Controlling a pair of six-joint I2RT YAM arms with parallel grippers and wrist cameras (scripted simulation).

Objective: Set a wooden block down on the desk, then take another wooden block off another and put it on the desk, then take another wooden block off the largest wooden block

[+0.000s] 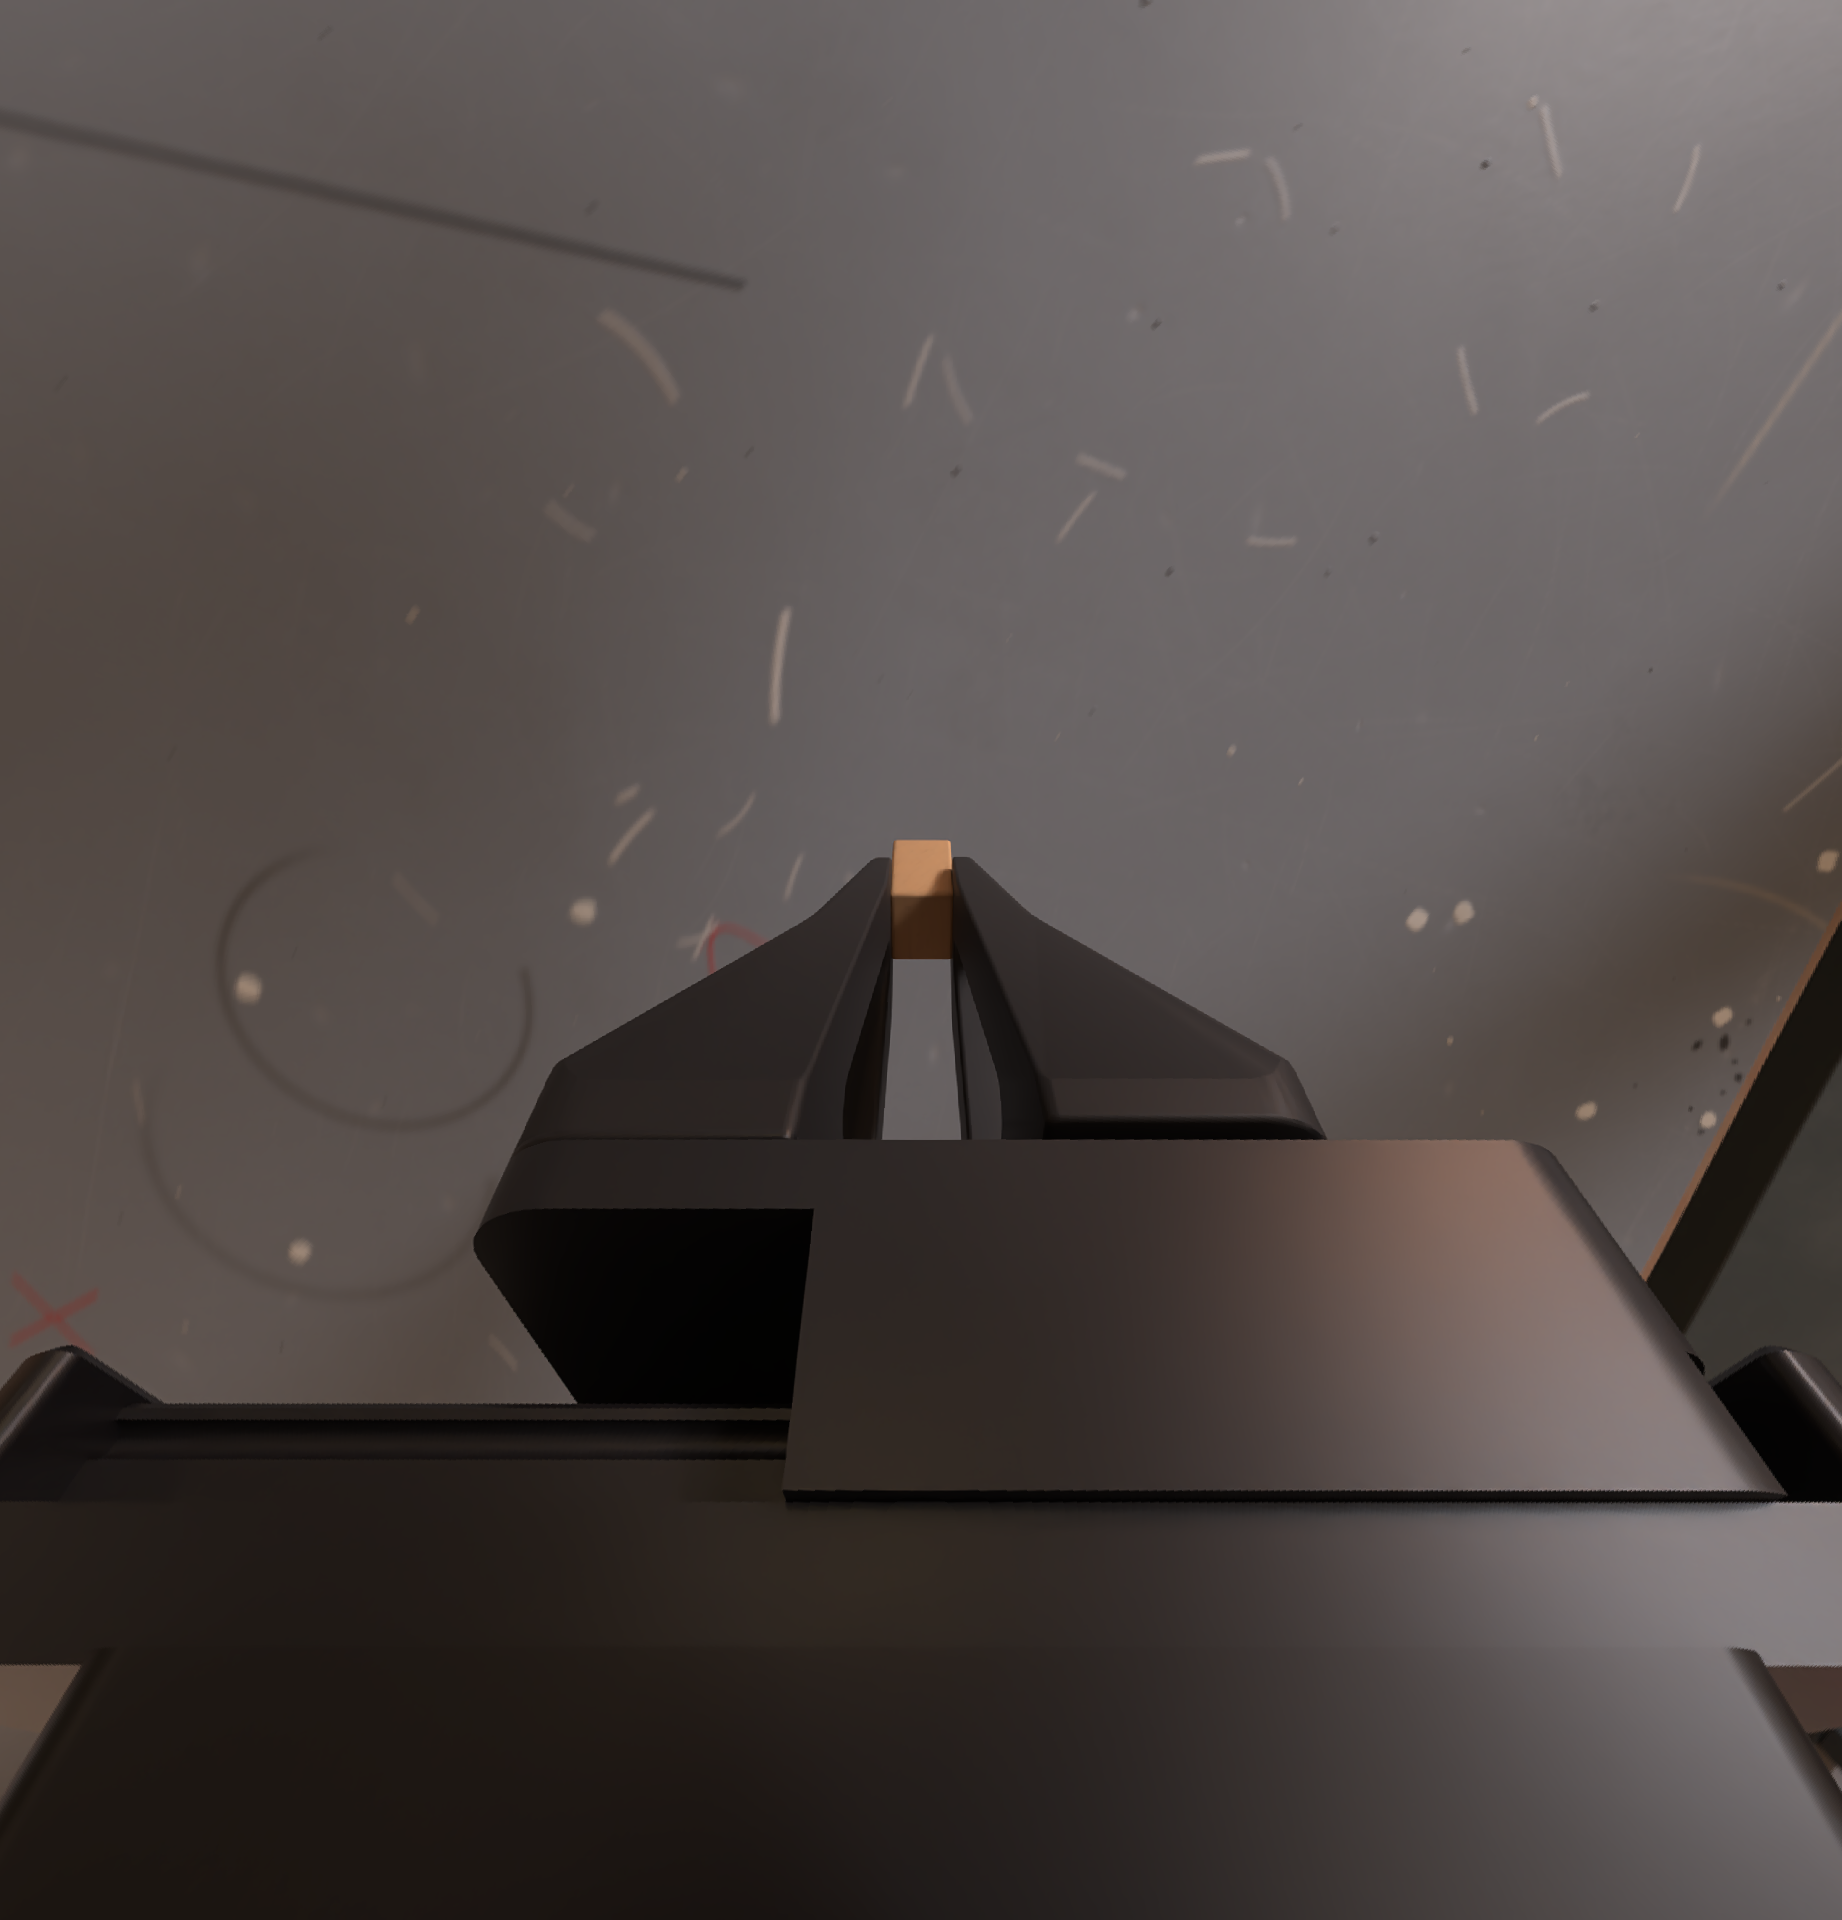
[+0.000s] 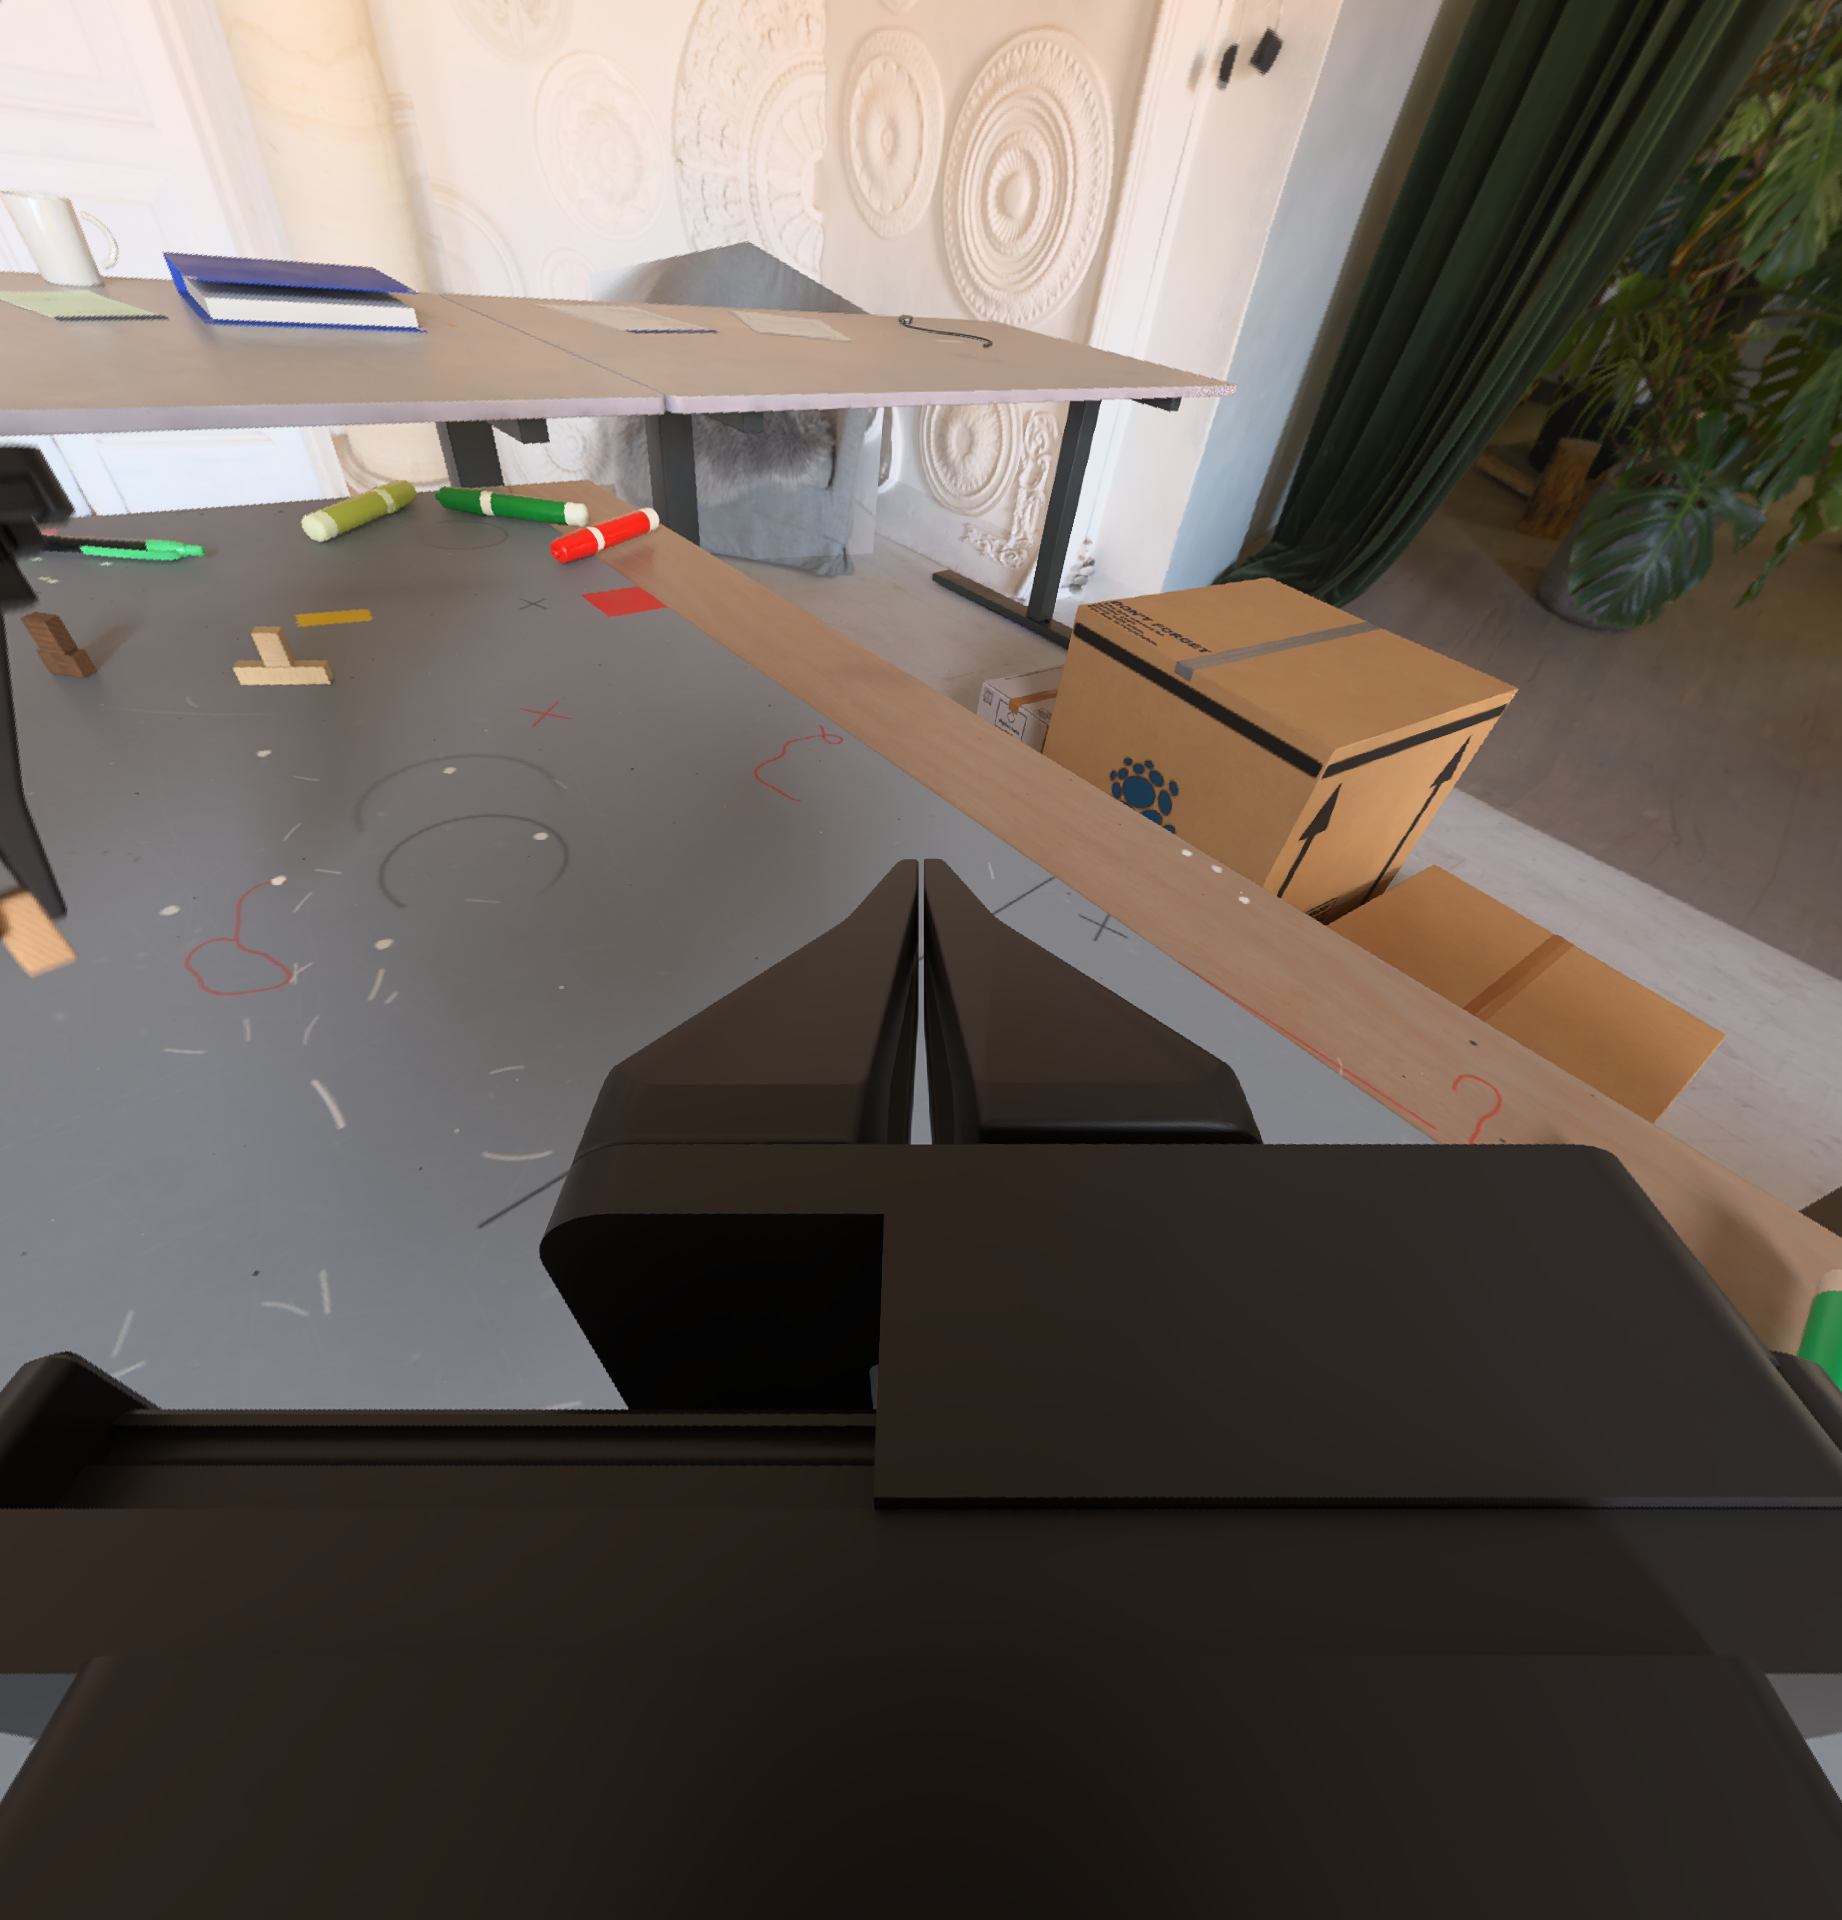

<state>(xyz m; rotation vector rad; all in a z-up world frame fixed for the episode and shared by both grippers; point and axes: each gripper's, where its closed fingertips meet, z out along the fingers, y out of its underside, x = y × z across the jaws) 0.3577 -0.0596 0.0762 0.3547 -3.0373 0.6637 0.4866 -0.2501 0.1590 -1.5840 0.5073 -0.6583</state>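
Above the grey bench (image 1: 481,520), the left claw (image 1: 922,894) is gripping a small block (image 1: 922,899) between its fingertips, clear of the surface. It should be lowering straight until the block is resting flat, then letting go. Well beyond the block, two stacks (image 2: 281,662) are waiting. The right claw (image 2: 921,883) is idling, clenched on nothing.

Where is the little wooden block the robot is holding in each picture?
Left wrist view: the held wooden block sits at centre, pinched between the left gripper fingertips.
Right wrist view: the same block is at the far left edge, above the desk.
Shared landmark: the scratched grey desk.
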